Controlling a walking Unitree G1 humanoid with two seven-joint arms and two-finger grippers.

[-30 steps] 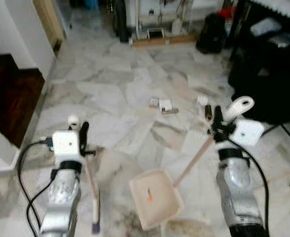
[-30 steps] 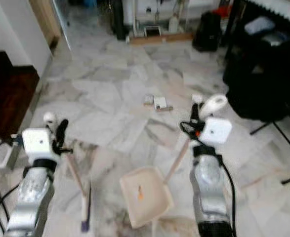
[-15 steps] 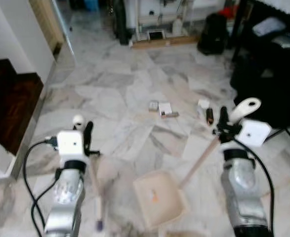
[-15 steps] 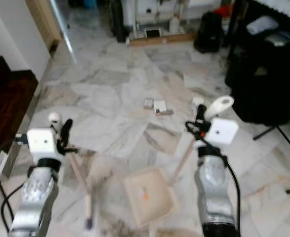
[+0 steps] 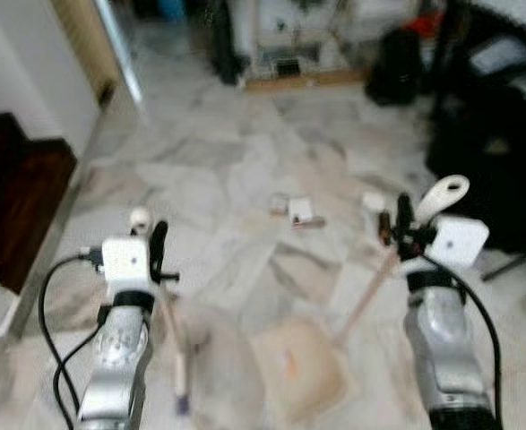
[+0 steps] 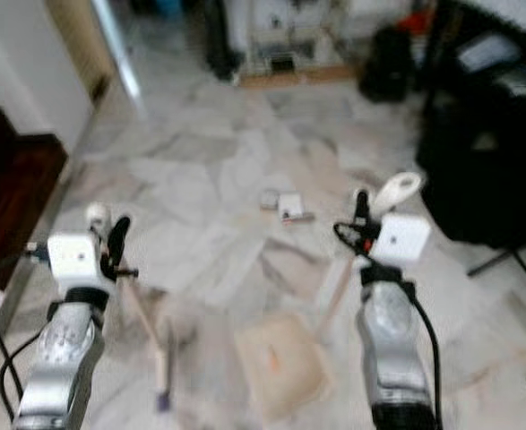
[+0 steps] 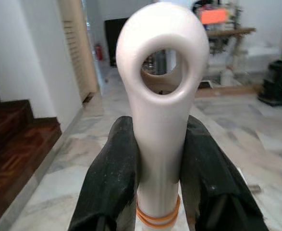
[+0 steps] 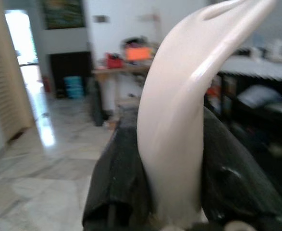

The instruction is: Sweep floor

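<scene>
1. Left eye view shows the left claw [image 5: 155, 246] clamped on the handle of a small broom [image 5: 175, 345], whose long axis runs from the claw down and toward the robot, brush end low near the marble floor [image 5: 200, 170].
2. The left wrist view confirms the grip: two black fingers [image 7: 114, 178] press both sides of the cream broom handle [image 7: 160, 96], whose looped hanging end points up and away from the wrist.
3. The right claw [image 5: 399, 224] is closed on the handle of a dustpan [image 5: 306, 369]; the handle slants from the claw down and toward the robot's left, ending at the cream pan lying on the floor between the two arms.
4. A small orange scrap [image 5: 288, 362] lies inside the pan.
5. In the right wrist view the black fingers [image 8: 116, 178] squeeze the curved cream dustpan handle [image 8: 179, 110], its tip bending up and to one side.
6. Some small litter [image 5: 297, 210] lies on the floor ahead of the pan, well apart from it.
7. Dark wooden steps [image 5: 21, 197] stand on the robot's left, and black furniture [image 5: 495, 134] on its right.
8. Both head views are blurred.
</scene>
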